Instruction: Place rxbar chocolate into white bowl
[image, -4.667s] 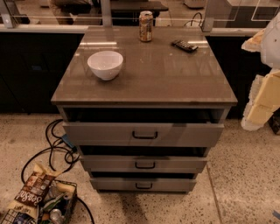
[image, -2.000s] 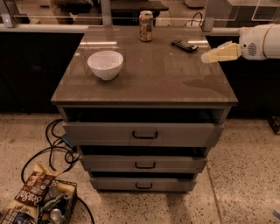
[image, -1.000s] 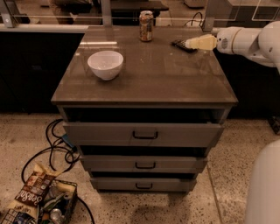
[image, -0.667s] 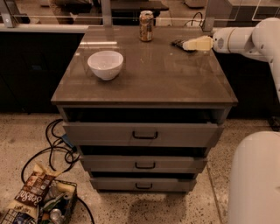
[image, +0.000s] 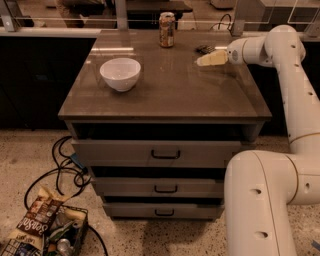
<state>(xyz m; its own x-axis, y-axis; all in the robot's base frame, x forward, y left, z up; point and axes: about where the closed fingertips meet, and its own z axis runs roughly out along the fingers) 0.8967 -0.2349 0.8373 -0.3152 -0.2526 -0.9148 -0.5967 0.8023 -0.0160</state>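
Note:
The rxbar chocolate (image: 203, 49) is a small dark flat bar lying at the far right of the cabinet top, partly hidden behind my gripper. My gripper (image: 206, 59) reaches in from the right and hovers just in front of and over the bar, its tip pointing left. The white bowl (image: 120, 73) stands upright and empty on the left part of the top, well apart from the gripper.
A tan drink can (image: 166, 30) stands upright at the back centre. The brown-topped cabinet (image: 165, 100) has three drawers, the top one slightly open. My arm's large white segment (image: 265, 200) fills the lower right. Cables and a basket of snack bags (image: 42, 227) lie on the floor at left.
My arm swung in from the right edge and moved back along the cabinet top to the dark bar. Its lower segment has come into the lower right. Bowl, can and bar stayed put.

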